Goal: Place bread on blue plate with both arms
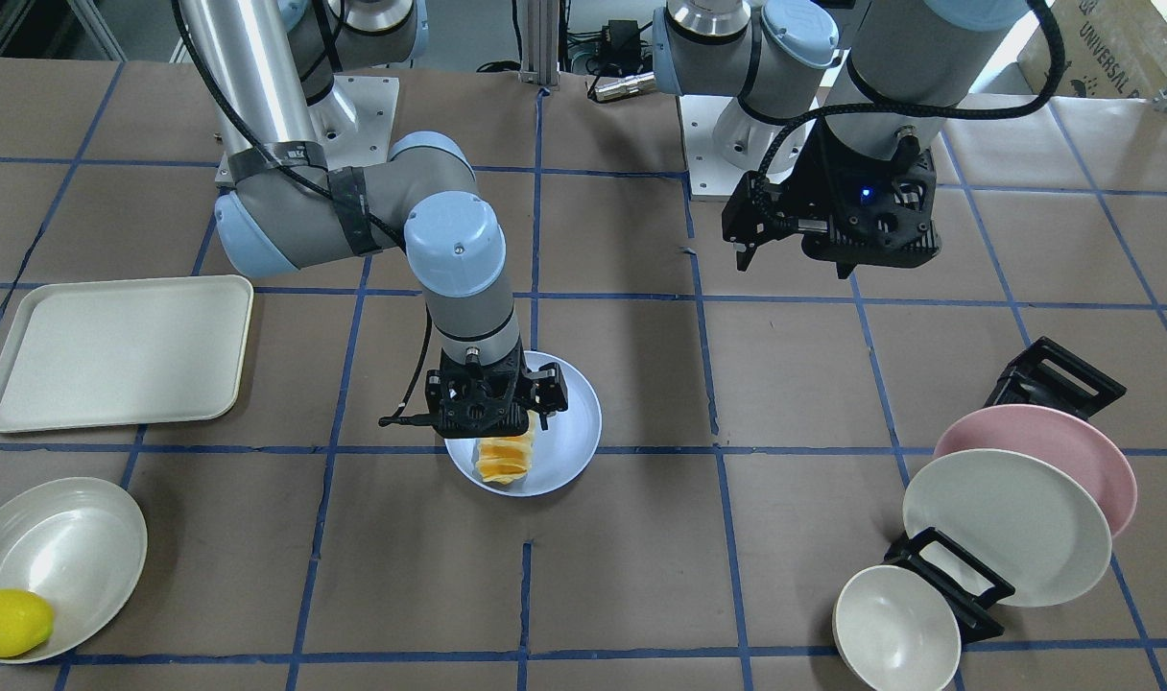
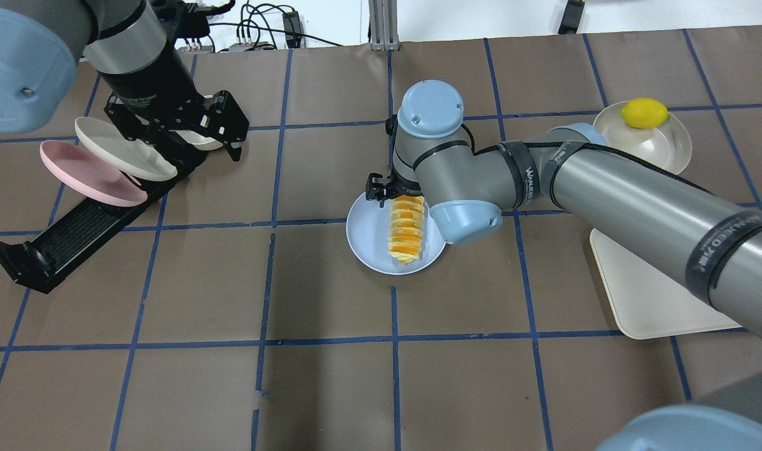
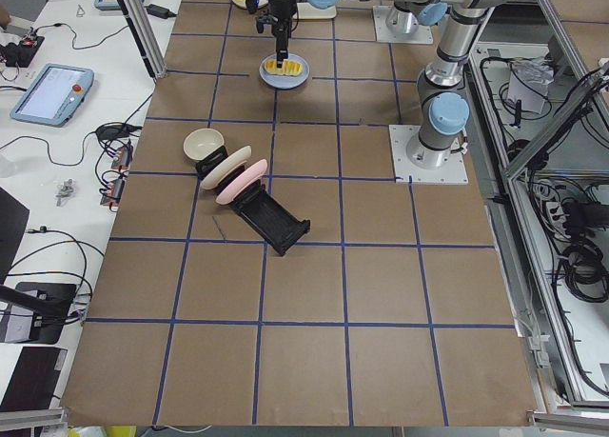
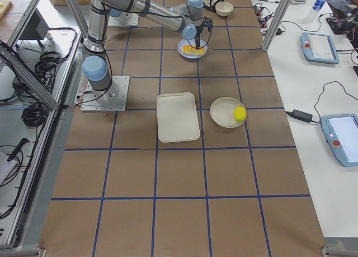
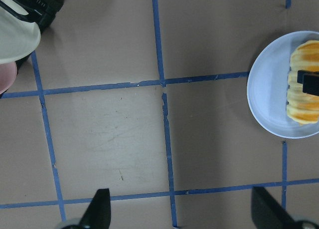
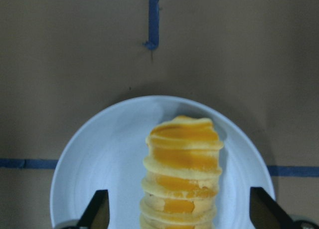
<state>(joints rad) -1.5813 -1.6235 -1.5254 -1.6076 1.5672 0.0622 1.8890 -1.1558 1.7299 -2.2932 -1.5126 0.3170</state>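
The bread (image 1: 507, 461), a short loaf of orange-yellow slices, lies on the blue plate (image 1: 572, 432) at the table's middle. It also shows in the overhead view (image 2: 406, 230) and the right wrist view (image 6: 182, 164). My right gripper (image 1: 499, 430) hangs straight down over the loaf's middle. It is open, and its fingertips (image 6: 99, 216) stand wide on either side of the bread without touching it. My left gripper (image 1: 795, 261) is open and empty. It is raised above the table near the dish rack, well away from the plate (image 5: 266, 94).
A black dish rack (image 1: 1054, 376) holds a pink plate (image 1: 1083, 446) and a cream plate (image 1: 1006, 526), with a small bowl (image 1: 895, 629) beside it. A cream tray (image 1: 113, 350) and a bowl (image 1: 65, 547) with a lemon (image 1: 8, 622) lie on my right side.
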